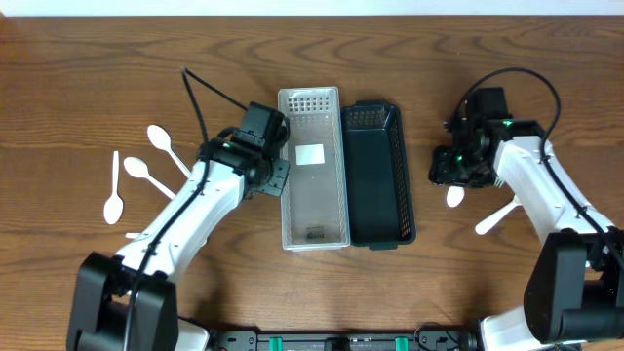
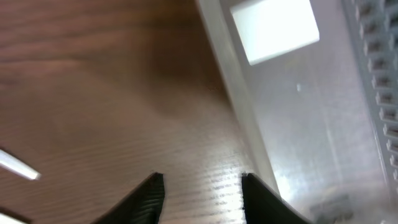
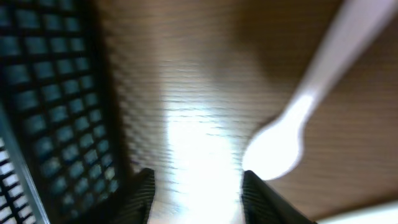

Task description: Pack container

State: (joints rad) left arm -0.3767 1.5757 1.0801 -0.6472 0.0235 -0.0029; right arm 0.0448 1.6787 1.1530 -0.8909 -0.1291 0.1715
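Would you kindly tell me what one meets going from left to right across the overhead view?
three white spoons → left gripper → clear basket → dark basket → right gripper → white spoons

Seemingly a robotics lab bench: a wood-grain table [image 1: 78, 58] with a left arm [image 1: 185, 219] and right arm [image 1: 546, 185] mounted along a black rail [image 1: 331, 341] at the bottom edge, black cable [image 1: 200, 93] trailing.

1 wooden table [image 1: 78, 78] (brown, grained) — faintly glossy.
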